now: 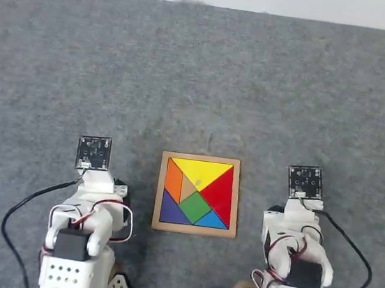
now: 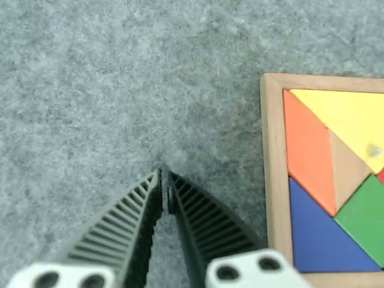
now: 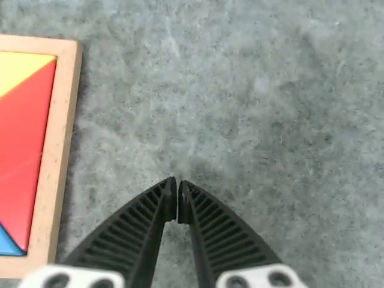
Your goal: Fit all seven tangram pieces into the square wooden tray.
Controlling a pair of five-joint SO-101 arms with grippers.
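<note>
Tray (image 1: 202,158): lies flat on the grey mat (image 1: 200,82), just below the centre of the high view, between the two arms and touching neither.

Contents, high view: a yellow triangle (image 1: 200,169) along the upper edge, a red triangle (image 1: 221,193) on the right, an orange piece (image 1: 173,180) on the left, a blue triangle (image 1: 172,210) in the lower left corner, a green square (image 1: 197,206) in the middle and a light blue triangle (image 1: 212,221) on the lower edge. The seventh, a tan triangle (image 1: 188,187), looks like bare wood, though at this range it could be mistaken for the tray floor. All pieces sit inside the rim.

Left arm (image 1: 87,201): lower left of the high view, its camera board (image 1: 94,153) covering the fingers. In the left wrist view the left gripper (image 2: 164,174) has its jaws pressed together over the mat, grasping nothing. The tray (image 2: 273,168) lies beside it, cut off by the frame edge.

Right arm (image 1: 299,234): lower right of the high view. In the right wrist view the right gripper (image 3: 177,182) is likewise clenched and empty above the mat, with one side of the tray (image 3: 60,150) in frame and the rest cut off.
</note>
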